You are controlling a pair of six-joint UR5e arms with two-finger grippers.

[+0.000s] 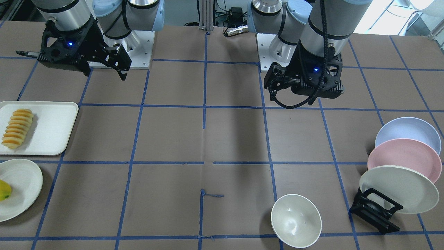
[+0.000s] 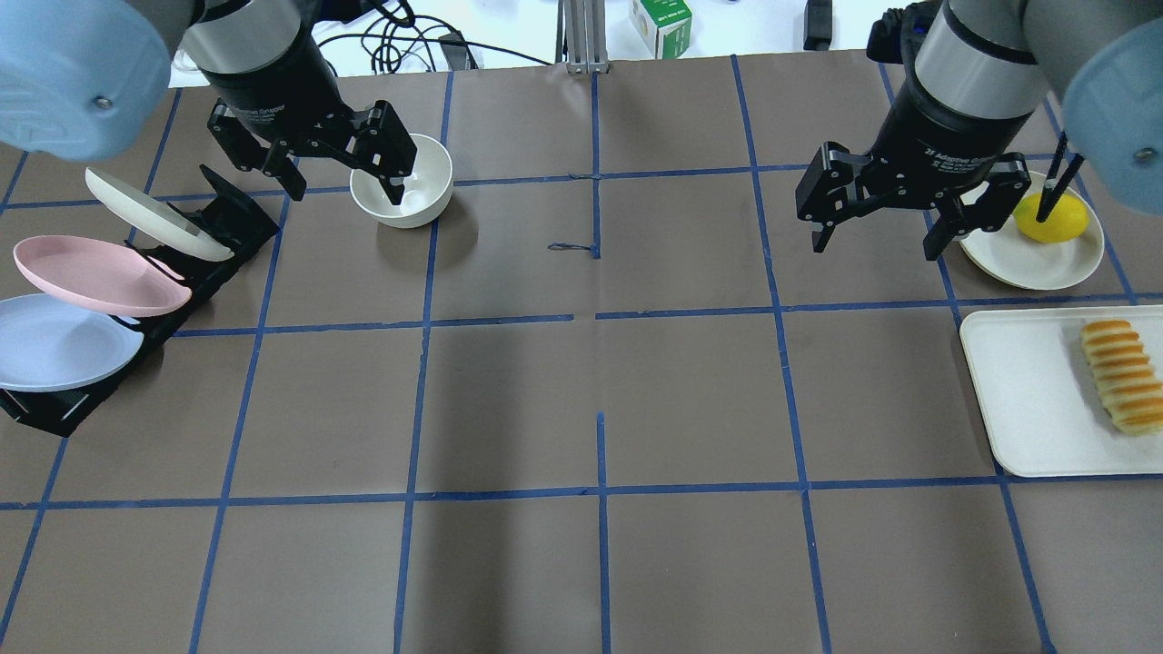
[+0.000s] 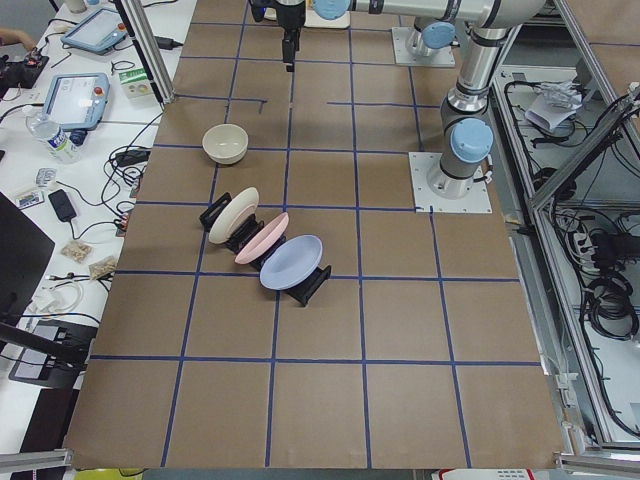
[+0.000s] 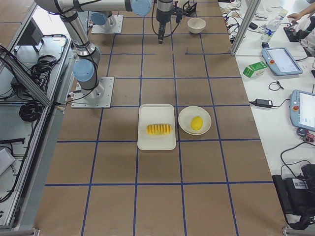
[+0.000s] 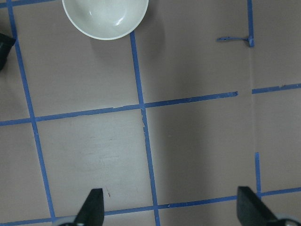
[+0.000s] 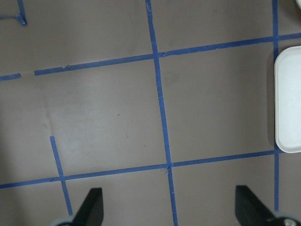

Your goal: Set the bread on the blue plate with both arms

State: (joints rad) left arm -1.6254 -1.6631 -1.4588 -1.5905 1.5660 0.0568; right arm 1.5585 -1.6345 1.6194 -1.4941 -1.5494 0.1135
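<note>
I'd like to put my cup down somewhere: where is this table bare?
The wide middle is bare, between the plate rack holding the blue plate at one end and the white tray with the bread at the other. Crowded: round the rack and bowl, and round the tray and fruit plate.

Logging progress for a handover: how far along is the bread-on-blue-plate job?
Done: nothing yet. The bread lies on the white tray, far from the blue plate, which leans in the black rack. In hand: nothing; the left gripper and right gripper hang open and empty above the table. Left: the whole job, getting the plate out and the bread onto it.
</note>
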